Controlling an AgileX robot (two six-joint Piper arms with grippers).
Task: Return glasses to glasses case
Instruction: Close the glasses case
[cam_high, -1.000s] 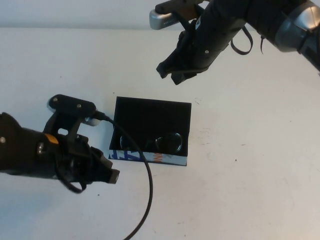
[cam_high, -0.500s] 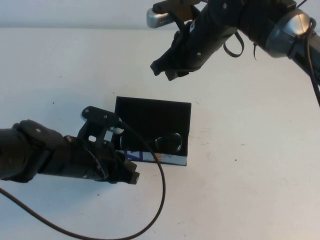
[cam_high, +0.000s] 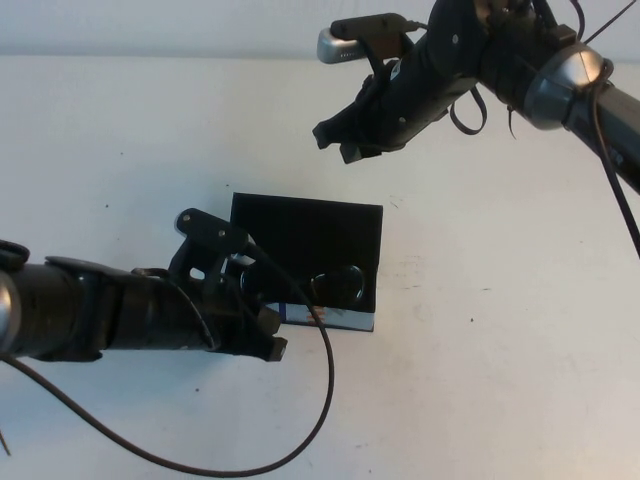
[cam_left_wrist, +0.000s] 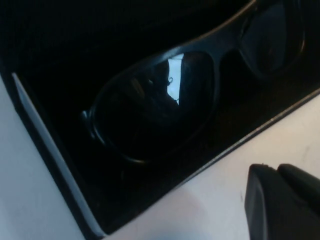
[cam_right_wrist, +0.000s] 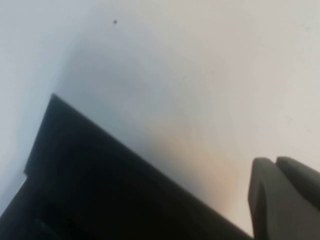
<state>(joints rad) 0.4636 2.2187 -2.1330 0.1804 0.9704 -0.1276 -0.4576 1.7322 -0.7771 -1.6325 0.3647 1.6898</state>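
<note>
The glasses case (cam_high: 305, 232) lies open mid-table, its black flap lid laid back and its white printed front (cam_high: 335, 319) facing me. The dark-framed glasses (cam_high: 337, 284) lie inside it; the left wrist view shows one reflective lens (cam_left_wrist: 150, 107) in the black lining. My left gripper (cam_high: 272, 346) is shut and empty, low at the case's front left corner, beside its front wall (cam_left_wrist: 50, 150); it also shows in the left wrist view (cam_left_wrist: 277, 171). My right gripper (cam_high: 336, 141) is shut and empty, raised behind the case, and appears over the table beside the lid (cam_right_wrist: 100, 195) in the right wrist view (cam_right_wrist: 275, 162).
A black cable (cam_high: 300, 430) loops from my left arm over the white table (cam_high: 500, 350) in front of the case. The table's back edge meets a pale wall (cam_high: 150, 25).
My left arm has swung right and forward, bringing its gripper to the case's front left corner. My right gripper has shifted slightly behind the case. The glasses have stayed in the case.
</note>
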